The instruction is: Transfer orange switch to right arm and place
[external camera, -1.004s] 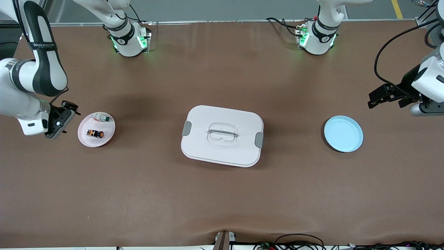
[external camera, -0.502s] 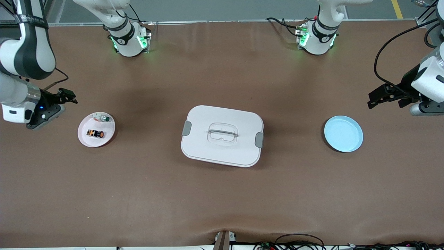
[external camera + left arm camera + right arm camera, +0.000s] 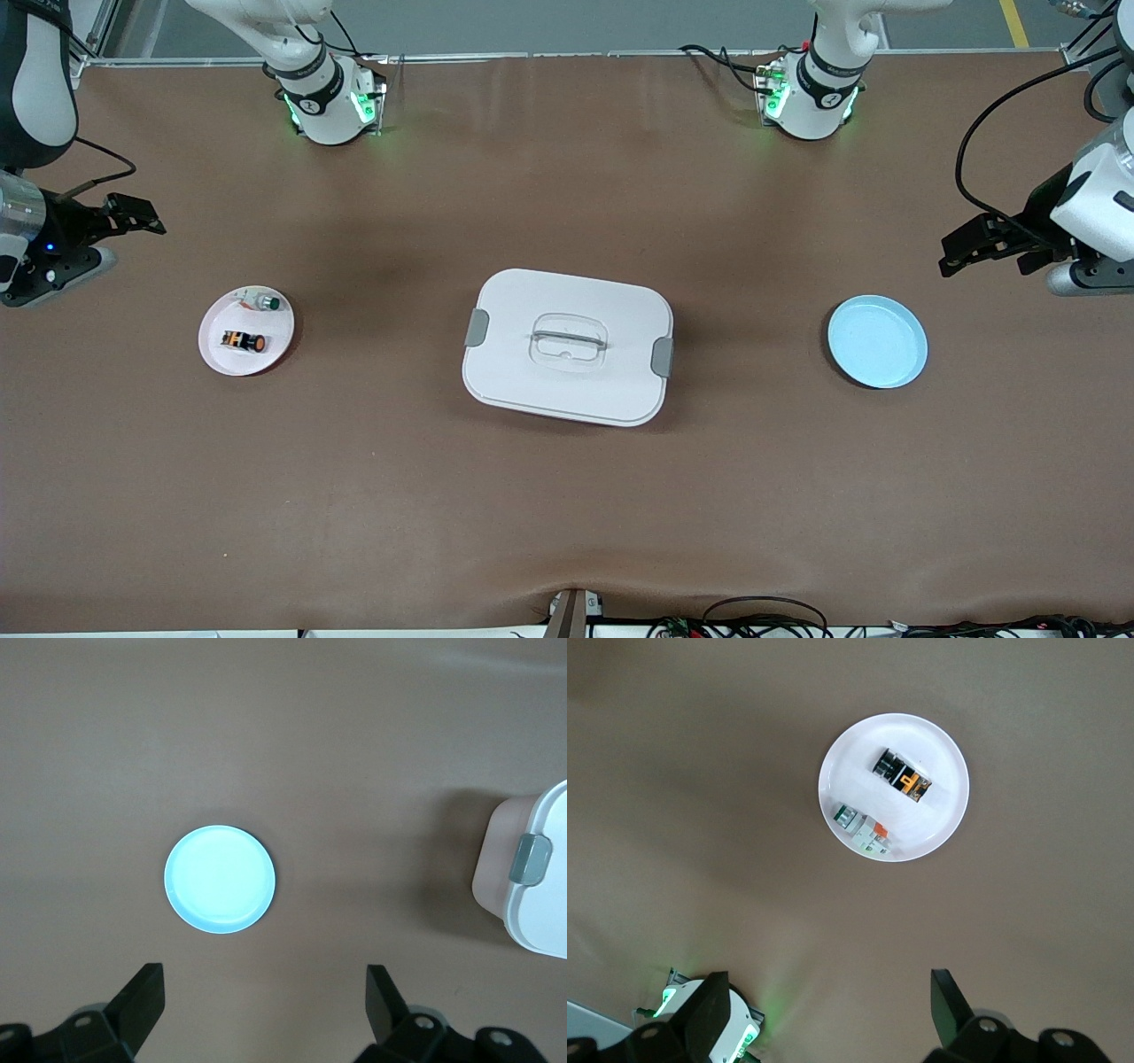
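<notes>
The orange switch (image 3: 244,340) lies on its side on a small white plate (image 3: 213,351) toward the right arm's end of the table. In the right wrist view the orange switch (image 3: 904,778) shows on that plate (image 3: 943,753), well away from the fingers. My right gripper (image 3: 142,219) hangs open and empty over bare table beside the plate. My left gripper (image 3: 950,254) waits open and empty over the table at the left arm's end, beside a light blue plate (image 3: 877,342). Open black fingers frame both wrist views: the right gripper (image 3: 828,1010) and the left gripper (image 3: 264,1001).
A pale green-capped button (image 3: 264,303) shares the white plate. A white lidded box (image 3: 567,346) with grey latches sits mid-table. The empty blue plate (image 3: 220,878) and a corner of the box (image 3: 532,904) show in the left wrist view. Two robot bases (image 3: 328,106) stand along the table's edge farthest from the front camera.
My right gripper has drawn away from the white plate toward the table's end and turned, still open and empty. The left arm has not moved.
</notes>
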Robot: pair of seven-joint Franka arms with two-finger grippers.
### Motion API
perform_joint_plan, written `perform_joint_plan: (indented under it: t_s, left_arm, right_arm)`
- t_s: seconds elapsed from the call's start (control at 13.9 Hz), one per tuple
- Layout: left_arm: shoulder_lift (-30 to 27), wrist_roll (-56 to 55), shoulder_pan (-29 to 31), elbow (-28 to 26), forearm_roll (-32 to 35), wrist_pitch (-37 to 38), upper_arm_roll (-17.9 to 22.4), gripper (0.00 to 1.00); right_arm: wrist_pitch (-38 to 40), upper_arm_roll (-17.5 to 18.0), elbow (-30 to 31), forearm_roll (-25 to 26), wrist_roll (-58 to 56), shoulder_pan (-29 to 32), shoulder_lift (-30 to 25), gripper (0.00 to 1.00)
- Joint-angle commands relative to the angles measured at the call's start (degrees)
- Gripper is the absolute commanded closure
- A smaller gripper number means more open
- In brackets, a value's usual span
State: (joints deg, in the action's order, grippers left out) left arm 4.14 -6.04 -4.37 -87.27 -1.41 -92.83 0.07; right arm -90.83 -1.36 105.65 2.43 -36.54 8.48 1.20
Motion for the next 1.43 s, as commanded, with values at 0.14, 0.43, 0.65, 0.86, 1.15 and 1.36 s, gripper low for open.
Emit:
perform_joint_plan:
  t_s: [0.14,0.43,0.65,0.86,1.15,1.36]
  left_arm:
    - [0.5,0.3,-0.4,1.5,0.4,1.3,0.1,0.0]
    - [0.5,0.3,-0.5,1.5,0.3,1.2,0.1,0.0]
    - [0.5,0.6,-0.4,1.4,0.3,1.3,0.0,0.0]
    - [0.5,0.6,-0.3,1.4,0.2,1.3,0.0,0.0]
    - [0.5,0.6,-0.3,1.4,0.2,1.2,0.0,0.0]
    - [0.5,0.6,-0.3,1.4,0.2,1.3,0.0,0.0]
  right_arm:
    - [1.0,0.5,-2.3,-0.8,4.3,-0.5,-0.1,0.0]
    - [3.7,0.4,-6.6,-0.7,15.4,-5.4,0.3,0.0]
    - [5.1,0.3,-11.9,0.0,16.9,-5.8,2.2,0.0]
    - [6.5,0.2,-15.3,-0.8,17.6,-5.3,3.7,0.0]
    - [7.9,0.0,-18.2,-0.9,27.0,-5.3,3.7,0.0]
    - [11.5,-0.1,-23.4,-0.7,29.7,-4.8,3.7,0.0]
